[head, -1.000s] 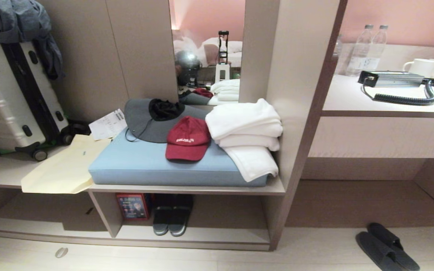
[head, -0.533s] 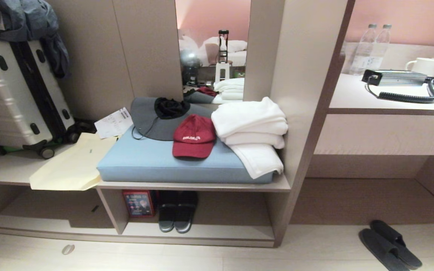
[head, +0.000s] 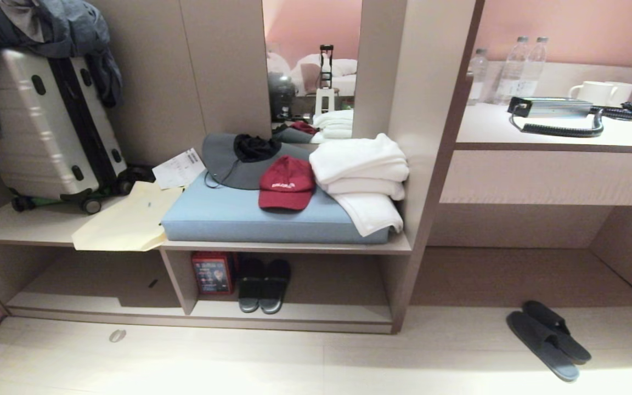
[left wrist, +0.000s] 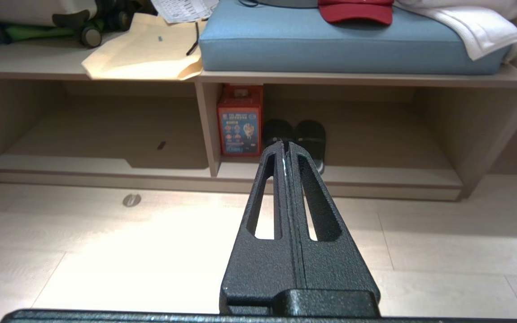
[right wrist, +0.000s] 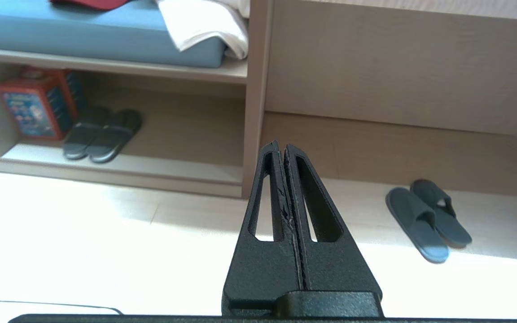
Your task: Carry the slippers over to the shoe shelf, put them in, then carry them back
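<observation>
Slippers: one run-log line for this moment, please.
slippers: on floor, untouched | shelf: holds another pair | left gripper: shut, empty | right gripper: shut, empty

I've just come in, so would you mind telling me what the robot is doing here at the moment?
Nothing is being handled. The slippers lie side by side on the floor before the wide recess, right of the shoe shelf, whose cubby holds a blacker pair. The left gripper and right gripper are both shut and empty, above bare floor.
</observation>
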Controlling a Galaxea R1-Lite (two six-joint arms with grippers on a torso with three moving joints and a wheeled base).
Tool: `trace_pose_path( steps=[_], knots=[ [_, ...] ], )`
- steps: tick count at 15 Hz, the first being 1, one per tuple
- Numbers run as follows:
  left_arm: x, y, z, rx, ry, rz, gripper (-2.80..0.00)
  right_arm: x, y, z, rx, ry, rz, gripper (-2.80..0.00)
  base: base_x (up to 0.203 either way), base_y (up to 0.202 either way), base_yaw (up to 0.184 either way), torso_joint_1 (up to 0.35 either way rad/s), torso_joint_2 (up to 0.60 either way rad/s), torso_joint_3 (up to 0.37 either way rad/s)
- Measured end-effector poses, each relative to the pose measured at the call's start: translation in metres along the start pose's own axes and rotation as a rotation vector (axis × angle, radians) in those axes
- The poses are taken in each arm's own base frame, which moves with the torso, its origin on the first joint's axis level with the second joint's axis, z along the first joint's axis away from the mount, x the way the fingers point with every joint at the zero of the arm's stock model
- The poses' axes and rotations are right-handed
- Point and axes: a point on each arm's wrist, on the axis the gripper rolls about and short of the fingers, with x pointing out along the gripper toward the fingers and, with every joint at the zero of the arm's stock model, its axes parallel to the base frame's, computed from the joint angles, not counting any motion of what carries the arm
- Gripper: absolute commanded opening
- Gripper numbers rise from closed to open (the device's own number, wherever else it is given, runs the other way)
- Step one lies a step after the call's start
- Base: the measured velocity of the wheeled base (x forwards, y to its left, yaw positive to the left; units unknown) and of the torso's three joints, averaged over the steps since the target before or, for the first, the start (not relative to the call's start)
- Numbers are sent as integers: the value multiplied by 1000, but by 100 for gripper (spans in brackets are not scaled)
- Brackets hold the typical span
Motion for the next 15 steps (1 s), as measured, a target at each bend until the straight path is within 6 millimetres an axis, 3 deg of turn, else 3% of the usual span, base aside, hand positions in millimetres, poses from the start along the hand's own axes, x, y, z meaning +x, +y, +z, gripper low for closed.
trace_pose_path(
  steps=[15],
  knots=[
    [0,0,0,0,0,-1,-280,0,0,0,0,0,1,-280,-195,0,1,2,4,3]
  ],
)
